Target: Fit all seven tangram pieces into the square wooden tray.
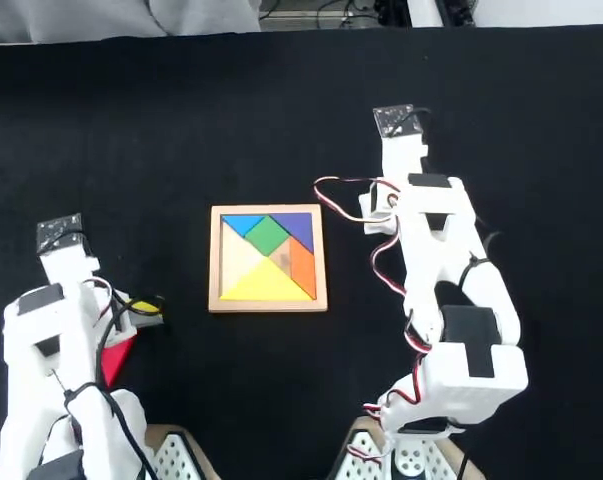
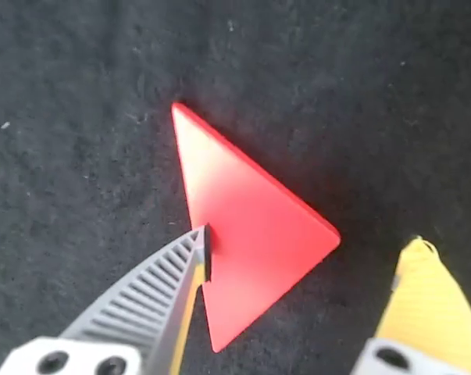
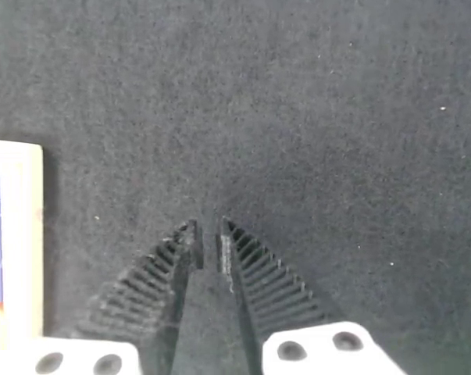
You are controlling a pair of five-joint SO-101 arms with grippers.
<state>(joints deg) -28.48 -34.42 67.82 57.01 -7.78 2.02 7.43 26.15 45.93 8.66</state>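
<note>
The square wooden tray lies mid-table and holds blue, green, purple, orange and yellow pieces. A pale wood-coloured triangle shows on its left side. A red triangle lies flat on the black cloth at the lower left, half under the left arm. My left gripper is open just above it. The grey fingertip is at one edge of the triangle and the yellow finger is past the opposite corner. My right gripper is shut on nothing, low over bare cloth right of the tray's edge.
The right arm stands along the tray's right side, with red and white cables looping toward the tray's top right corner. Both arm bases sit at the front edge. Black cloth covers the whole table.
</note>
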